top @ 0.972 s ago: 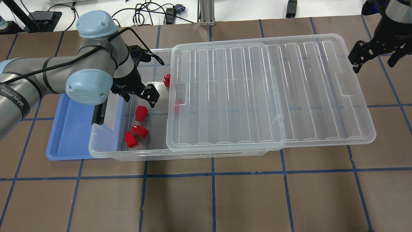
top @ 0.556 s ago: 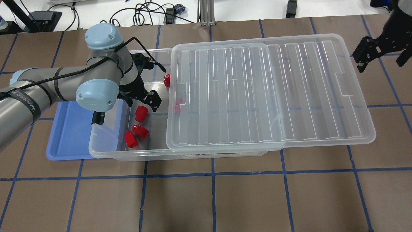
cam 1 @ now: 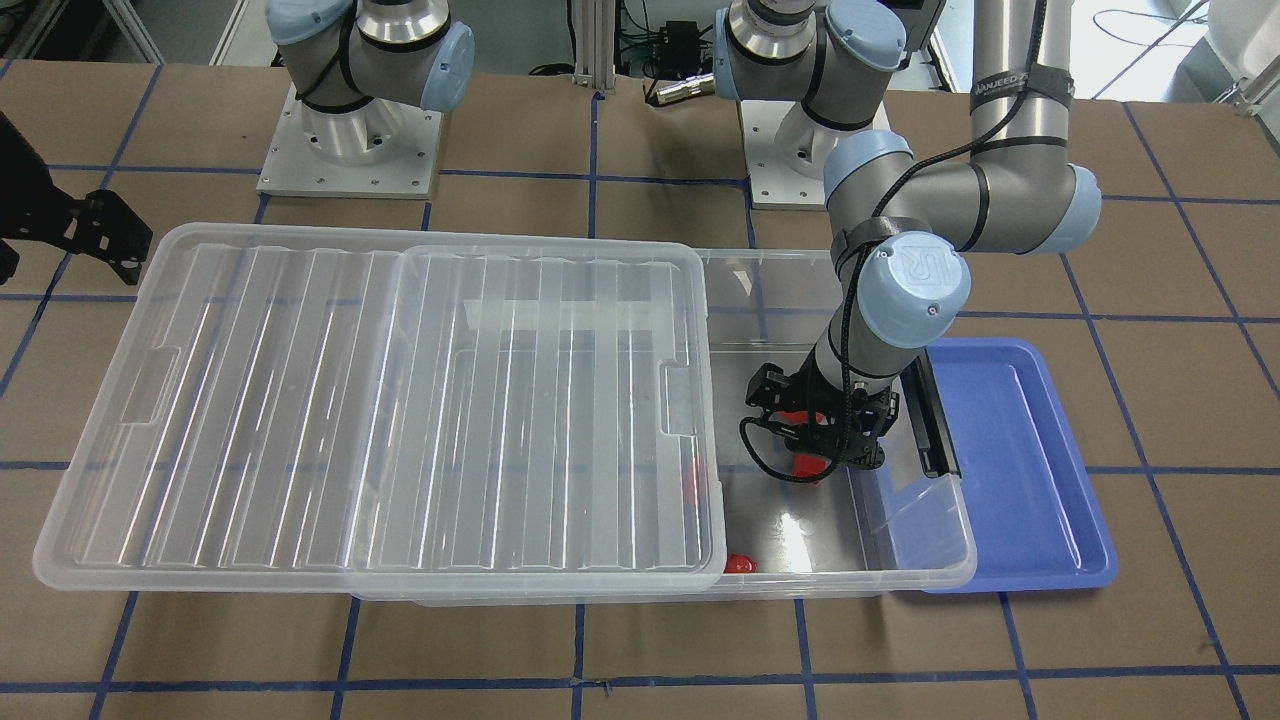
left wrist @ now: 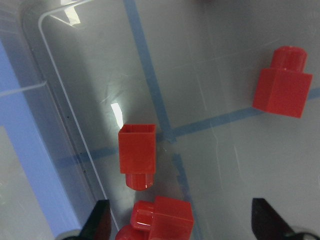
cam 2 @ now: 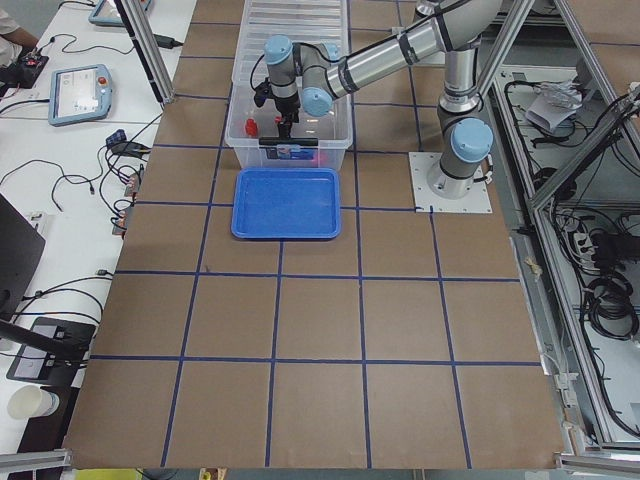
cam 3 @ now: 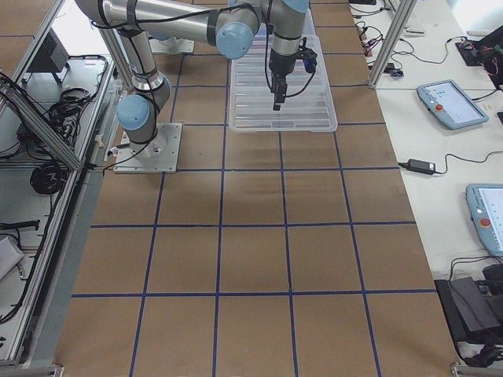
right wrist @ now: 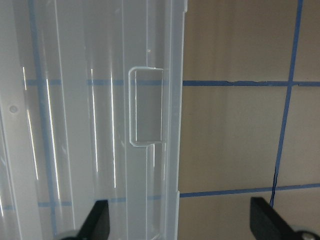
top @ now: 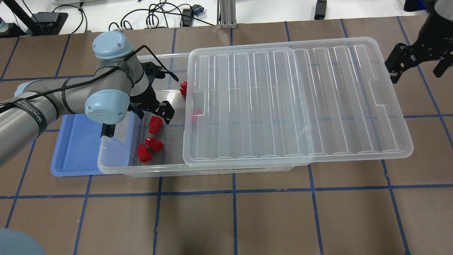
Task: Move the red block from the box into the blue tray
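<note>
The clear box (top: 116, 166) has its ribbed lid (top: 293, 99) slid to the right, so its left end is uncovered. Several red blocks lie there: one (top: 155, 124) under my left gripper, two (top: 154, 143) nearer the front, one upright (top: 183, 88) at the back. My left gripper (top: 155, 112) is open and low inside the box. In the left wrist view a red block (left wrist: 162, 217) lies between the fingertips (left wrist: 100, 220), untouched. The blue tray (top: 74, 148) lies left of the box, partly under it. My right gripper (top: 414, 65) is open and empty beyond the lid's right edge.
The lid overhangs the box on the right and one more red block (top: 195, 112) shows through its left edge. The box's left wall and black latch bar (cam 1: 935, 430) stand between the left gripper and the tray. Brown table with blue tape lines lies all around.
My left gripper has come down and slightly forward over the red block in the box, still open. My right gripper has drifted a little to the right.
</note>
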`<state>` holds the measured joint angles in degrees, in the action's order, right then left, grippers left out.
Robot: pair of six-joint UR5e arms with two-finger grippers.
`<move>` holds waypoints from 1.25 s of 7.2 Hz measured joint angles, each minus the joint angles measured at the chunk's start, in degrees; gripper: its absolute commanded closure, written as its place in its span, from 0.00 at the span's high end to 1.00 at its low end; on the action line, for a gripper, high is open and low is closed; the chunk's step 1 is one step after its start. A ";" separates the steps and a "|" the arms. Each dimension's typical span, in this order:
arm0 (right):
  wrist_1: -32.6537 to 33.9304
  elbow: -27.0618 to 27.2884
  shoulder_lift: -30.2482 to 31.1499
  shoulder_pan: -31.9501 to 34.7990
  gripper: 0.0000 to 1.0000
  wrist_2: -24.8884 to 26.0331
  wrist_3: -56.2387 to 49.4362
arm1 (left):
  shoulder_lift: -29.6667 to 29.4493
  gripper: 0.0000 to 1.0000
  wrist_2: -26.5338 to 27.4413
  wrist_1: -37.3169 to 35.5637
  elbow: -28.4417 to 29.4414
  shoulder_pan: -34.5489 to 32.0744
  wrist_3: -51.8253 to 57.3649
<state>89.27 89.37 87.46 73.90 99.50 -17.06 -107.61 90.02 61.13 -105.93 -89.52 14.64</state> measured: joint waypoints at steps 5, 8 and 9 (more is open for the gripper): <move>0.20 0.31 0.55 -0.21 1.00 0.34 1.29 | -3.84 1.00 0.18 -8.03 -2.28 0.07 -0.80; 0.13 0.41 0.61 -0.40 1.00 1.24 1.66 | -5.09 1.00 0.68 -10.56 -3.27 0.05 -0.69; 0.13 0.44 0.61 -0.41 1.00 1.28 1.67 | -5.16 0.83 0.71 -10.64 -3.29 0.05 -0.67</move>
<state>89.40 89.81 88.06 73.49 100.78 -15.39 -112.76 90.74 50.49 -109.23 -89.47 13.97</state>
